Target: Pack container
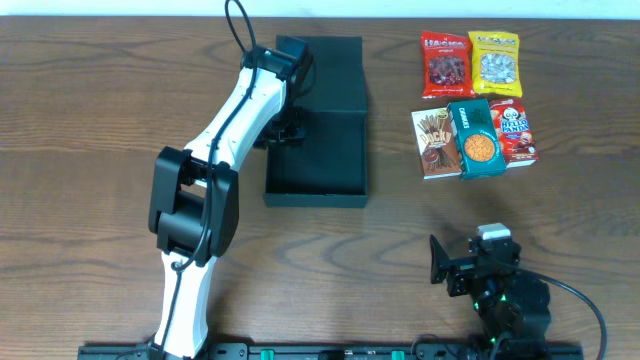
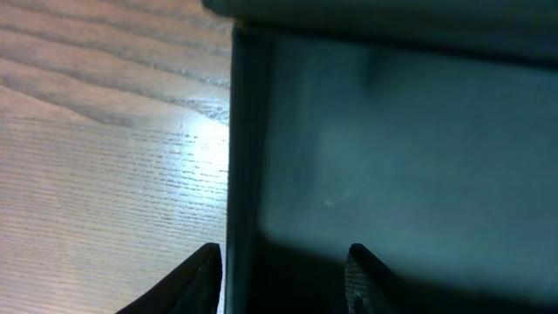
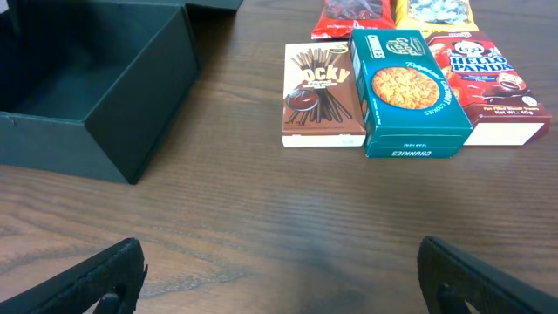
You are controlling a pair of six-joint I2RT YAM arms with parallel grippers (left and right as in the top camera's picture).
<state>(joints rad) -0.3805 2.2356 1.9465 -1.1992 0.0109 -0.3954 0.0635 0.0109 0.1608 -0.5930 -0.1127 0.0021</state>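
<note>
Roughly mid-table, a shallow dark box (image 1: 330,150) sits open, with its lid flap (image 1: 325,65) folded back on the far side. The left gripper (image 1: 285,128) is at the box's left wall, reaching in from outside.

Seen from the left wrist, its two fingertips (image 2: 205,270) stand partly apart, and the upright wall (image 2: 244,174) rises between them. One tip is outside, over the wooden table (image 2: 105,157) and just beside the wall; whether it touches cannot be told. The other tip is inside the box, with a clear gap between it and the wall. The fingers are not pinching the wall and they hold nothing.

The right gripper (image 3: 288,279) hangs low over the near right part of the table, well apart from the box. Its fingers (image 3: 96,279) are spread wide, with only bare table between them, and they touch nothing. From these fingers, the box's near corner lies ahead and off to the left.

Ahead of them, toward the right finger, is a cluster of snacks. A brown biscuit-stick box (image 3: 318,92) lies flat, a teal cookie box (image 3: 405,87) is pressed against its right side, and a red and white panda biscuit box (image 3: 488,83) touches the teal one on the far right. Beyond these lie a red bag (image 1: 445,65) and a yellow bag (image 1: 495,62), side by side and farthest from the fingers.
</note>
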